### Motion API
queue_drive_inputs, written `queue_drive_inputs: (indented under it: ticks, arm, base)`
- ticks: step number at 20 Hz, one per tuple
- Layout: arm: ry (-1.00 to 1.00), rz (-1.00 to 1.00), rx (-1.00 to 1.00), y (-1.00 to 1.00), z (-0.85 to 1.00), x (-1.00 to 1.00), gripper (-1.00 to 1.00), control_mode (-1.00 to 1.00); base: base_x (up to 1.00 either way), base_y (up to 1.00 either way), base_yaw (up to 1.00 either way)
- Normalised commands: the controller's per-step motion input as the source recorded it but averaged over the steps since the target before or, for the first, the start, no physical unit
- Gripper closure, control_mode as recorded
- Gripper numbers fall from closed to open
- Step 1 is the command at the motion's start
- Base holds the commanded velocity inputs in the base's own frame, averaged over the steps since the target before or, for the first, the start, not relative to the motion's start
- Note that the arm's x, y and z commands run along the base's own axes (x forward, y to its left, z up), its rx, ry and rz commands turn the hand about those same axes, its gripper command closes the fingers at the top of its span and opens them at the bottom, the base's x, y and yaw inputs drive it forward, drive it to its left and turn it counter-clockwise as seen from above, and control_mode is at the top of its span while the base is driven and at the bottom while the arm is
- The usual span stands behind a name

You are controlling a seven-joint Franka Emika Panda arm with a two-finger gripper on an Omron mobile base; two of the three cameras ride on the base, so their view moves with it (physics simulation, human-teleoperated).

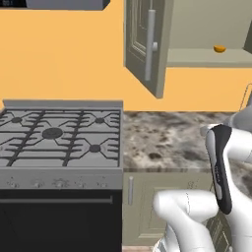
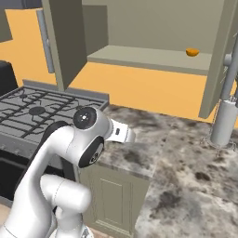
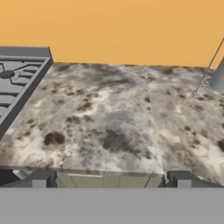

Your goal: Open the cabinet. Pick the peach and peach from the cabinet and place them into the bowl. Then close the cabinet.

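The olive-grey cabinet (image 1: 206, 29) hangs on the orange wall with both doors swung open. Its left door (image 1: 145, 44) (image 2: 65, 39) shows a long grey bar handle, and the right door (image 2: 219, 60) stands at the far right. One orange-yellow peach (image 1: 219, 48) (image 2: 192, 52) rests on the cabinet floor (image 2: 148, 58) near the right side. In the hand view my gripper (image 3: 111, 180) is open and empty, low over the front edge of the marble counter (image 3: 109, 118), well below the peach. The bowl is out of view.
A gas stove (image 1: 59, 135) (image 2: 37, 109) (image 3: 17, 83) with an oven below sits left of the counter (image 1: 167, 142) (image 2: 186, 172). A grey cylindrical appliance (image 2: 224, 122) (image 3: 218, 79) stands at the counter's back right. Lower cabinet doors (image 1: 142, 197) lie under the counter.
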Motion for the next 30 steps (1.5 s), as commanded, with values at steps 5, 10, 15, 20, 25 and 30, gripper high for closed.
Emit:
queue_drive_inputs:
  ticks: [5,10,15,20,25,30]
  arm:
    - [0.0,0.0,0.0,0.0,0.0,0.0,-1.0,1.0]
    - [0.0,0.0,0.0,0.0,0.0,0.0,-1.0,1.0]
    - [0.0,0.0,0.0,0.0,0.0,0.0,-1.0,1.0]
    - [0.0,0.0,0.0,0.0,0.0,0.0,-1.0,1.0]
    - [0.0,0.0,0.0,0.0,0.07,0.0,-1.0,-1.0]
    - [0.0,-0.02,0.0,0.0,0.43,-0.01,-1.0,-1.0]
  base:
    - [-0.18,0.0,0.0]
    - [-0.02,-0.13,-0.08]
    - [-0.14,-0.31,-0.19]
    - [0.0,0.0,0.0]
    - [0.0,0.0,0.0]
    - [0.0,0.0,0.0]
